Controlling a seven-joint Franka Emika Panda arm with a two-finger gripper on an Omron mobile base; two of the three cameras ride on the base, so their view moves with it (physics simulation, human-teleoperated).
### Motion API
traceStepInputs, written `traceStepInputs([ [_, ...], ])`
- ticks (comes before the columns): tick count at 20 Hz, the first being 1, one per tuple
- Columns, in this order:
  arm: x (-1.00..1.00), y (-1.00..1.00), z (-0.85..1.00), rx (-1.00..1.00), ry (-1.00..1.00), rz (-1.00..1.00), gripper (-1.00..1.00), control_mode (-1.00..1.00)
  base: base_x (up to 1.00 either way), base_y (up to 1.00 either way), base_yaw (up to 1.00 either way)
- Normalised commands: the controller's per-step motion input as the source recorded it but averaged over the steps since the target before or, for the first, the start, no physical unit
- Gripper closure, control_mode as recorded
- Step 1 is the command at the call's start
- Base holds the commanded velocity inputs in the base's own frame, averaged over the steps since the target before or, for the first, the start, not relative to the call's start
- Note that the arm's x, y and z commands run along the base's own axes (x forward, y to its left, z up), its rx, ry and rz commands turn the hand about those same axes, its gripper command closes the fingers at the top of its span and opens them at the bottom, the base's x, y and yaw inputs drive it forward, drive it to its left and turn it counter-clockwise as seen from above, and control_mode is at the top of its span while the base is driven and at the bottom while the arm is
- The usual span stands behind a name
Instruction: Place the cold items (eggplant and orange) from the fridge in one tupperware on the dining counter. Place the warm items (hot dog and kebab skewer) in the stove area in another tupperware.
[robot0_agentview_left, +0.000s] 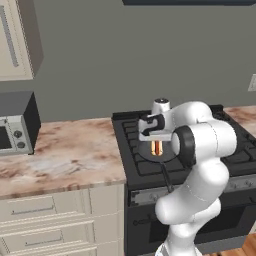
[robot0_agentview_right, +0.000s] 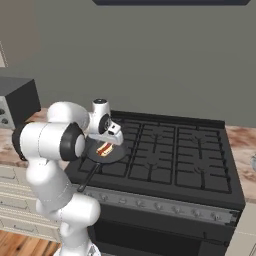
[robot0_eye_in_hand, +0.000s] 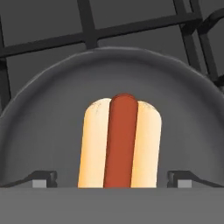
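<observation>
One hot dog (robot0_eye_in_hand: 119, 142), a reddish sausage in a pale bun, lies in a dark round pan (robot0_eye_in_hand: 48, 127) on the black stove (robot0_agentview_right: 170, 150); the pan sits on the front burner at the stove's end nearest the toaster oven (robot0_agentview_left: 15, 131); its thin handle (robot0_agentview_left: 166, 179) runs out toward the stove's front edge. White arm bent in a tight fold over the stove's front; elbow bulked above the control strip (robot0_agentview_right: 165, 205); wrist turned down so that the hand (robot0_agentview_left: 157, 144) hangs directly above the pan, pointing at the hot dog. Hand spread wide; in the hand view its two dark fingertips (robot0_eye_in_hand: 43, 178) stand one on each side of the bun, apart from it, with pan floor showing between each tip and the bun; nothing is held. Pan rim curves around the far end of the hot dog, leaving free floor on both long sides; grate bars (robot0_eye_in_hand: 92, 37) of the stove cross beyond the rim. Marble bench (robot0_agentview_left: 65, 155) adjoins the stove on the toaster-oven side, its surface bare between that appliance and the stove's edge; cream drawers (robot0_agentview_left: 45, 210) sit under it; the remaining burners, away from the pan, carry nothing; a grey wall (robot0_agentview_right: 150, 60) rises behind the stove.
</observation>
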Motion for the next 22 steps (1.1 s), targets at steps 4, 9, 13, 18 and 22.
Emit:
traceStepInputs([
  [4, 0.05, 0.12, -0.66, -0.12, -0.08, 0.05, -1.00, -1.00, 0.00, 0.00, 0.00],
  [9, 0.01, -0.12, -0.65, -0.03, -0.12, 0.03, -1.00, -1.00, 0.00, 0.00, 0.00],
  [13, 0.00, -0.20, -0.61, -0.01, -0.05, 0.00, 1.00, -1.00, 0.00, 0.00, 0.00],
  [18, -0.26, -0.29, -0.35, 0.02, 0.00, 0.00, 1.00, -1.00, 0.00, 0.00, 0.00],
  [22, -0.33, -0.34, -0.16, 0.06, 0.00, -0.01, 1.00, -1.00, 0.00, 0.00, 0.00],
])
